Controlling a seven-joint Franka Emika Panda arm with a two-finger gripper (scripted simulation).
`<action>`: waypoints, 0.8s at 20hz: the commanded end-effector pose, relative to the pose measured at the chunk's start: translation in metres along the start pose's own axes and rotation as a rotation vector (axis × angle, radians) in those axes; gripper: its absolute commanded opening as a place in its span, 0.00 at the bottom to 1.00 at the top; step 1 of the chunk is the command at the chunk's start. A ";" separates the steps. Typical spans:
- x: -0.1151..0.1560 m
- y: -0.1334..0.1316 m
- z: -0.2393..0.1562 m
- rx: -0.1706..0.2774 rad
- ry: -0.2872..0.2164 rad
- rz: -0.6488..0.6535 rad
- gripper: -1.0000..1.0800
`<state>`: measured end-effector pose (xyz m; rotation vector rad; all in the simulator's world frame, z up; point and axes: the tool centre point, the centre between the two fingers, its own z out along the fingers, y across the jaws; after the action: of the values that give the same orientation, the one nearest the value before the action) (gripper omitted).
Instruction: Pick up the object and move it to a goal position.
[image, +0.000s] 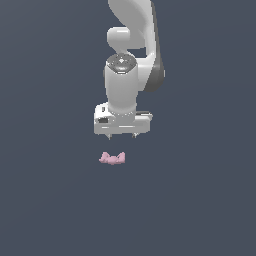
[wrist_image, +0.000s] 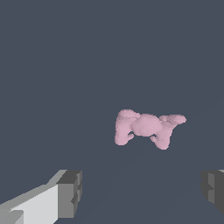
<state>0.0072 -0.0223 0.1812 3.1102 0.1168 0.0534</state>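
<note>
The floor (image: 45, 200) is a flat, even, dark slate-blue surface that fills both views; no edge, seam or marking shows on it. One thing lies directly on it: the object (image: 112, 158), a small pale pink, lumpy, matte piece, longer than it is wide, with short stubby lobes sticking out of its body. In the wrist view the object (wrist_image: 146, 127) lies ahead of the jaws, apart from both, and nearer the line of one jaw than the other. In the exterior view it lies on the floor just below the jaw tips, not touching them.
</note>
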 end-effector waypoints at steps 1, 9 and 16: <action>0.001 0.001 0.003 -0.001 -0.002 -0.037 0.96; 0.004 0.008 0.017 -0.004 -0.010 -0.213 0.96; 0.007 0.014 0.031 -0.004 -0.018 -0.398 0.96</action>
<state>0.0156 -0.0352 0.1541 3.0305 0.6643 0.0197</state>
